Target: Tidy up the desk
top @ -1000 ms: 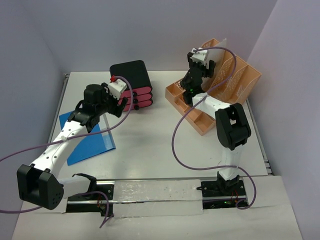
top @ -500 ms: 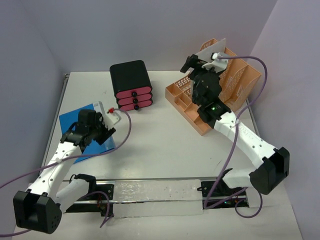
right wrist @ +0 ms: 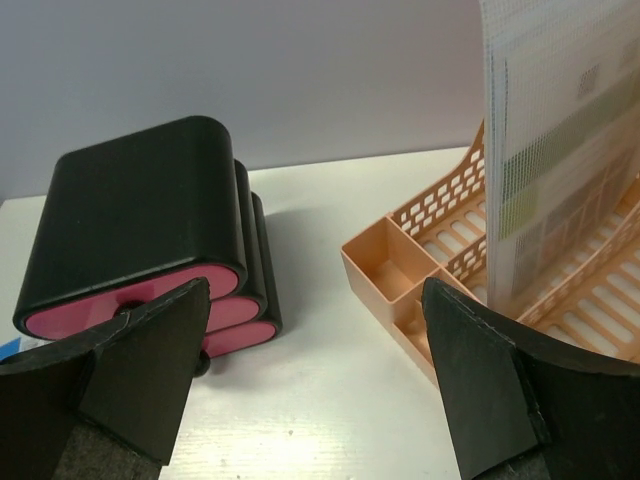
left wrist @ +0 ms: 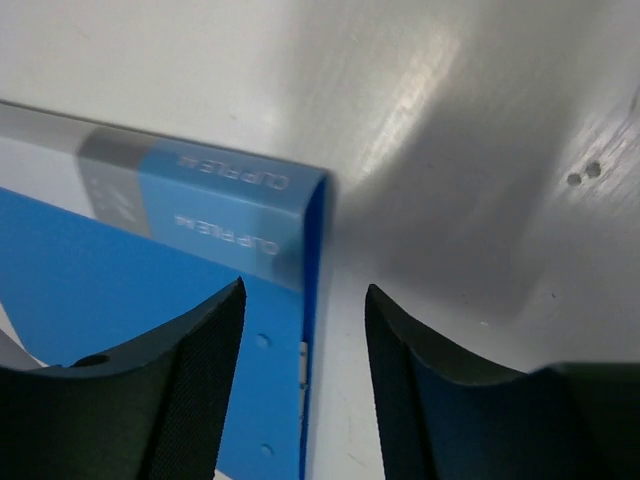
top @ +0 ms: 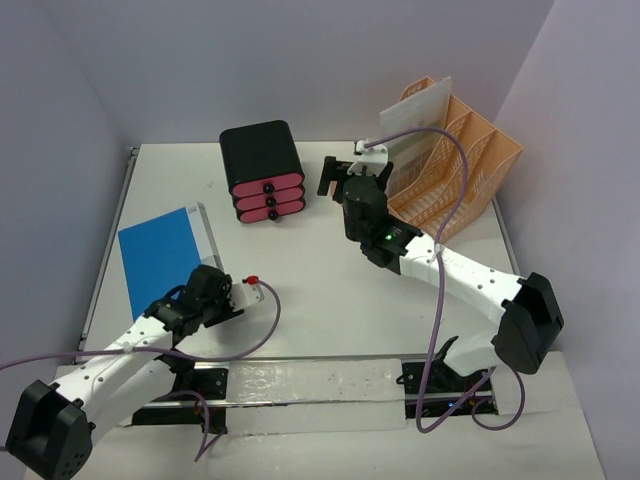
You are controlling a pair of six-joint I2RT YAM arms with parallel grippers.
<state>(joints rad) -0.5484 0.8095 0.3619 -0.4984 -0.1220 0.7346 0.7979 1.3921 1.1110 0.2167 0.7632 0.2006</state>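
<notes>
Hanging half open, the left gripper [left wrist: 302, 290] held nothing. One corner of a blue folder [left wrist: 150, 290] showed in the gap between its fingers, and they did not seem to touch it. The folder lay flat on the left side of the desk [top: 310, 290]. The right gripper [right wrist: 315, 290] was wide open and empty, up over the far middle. Past it sat a black drawer box [right wrist: 140, 210] on the left and an orange rack [right wrist: 400, 270] on the right, with a paper sheet [right wrist: 560, 130] standing in it. The big white desk lay under them all.
</notes>
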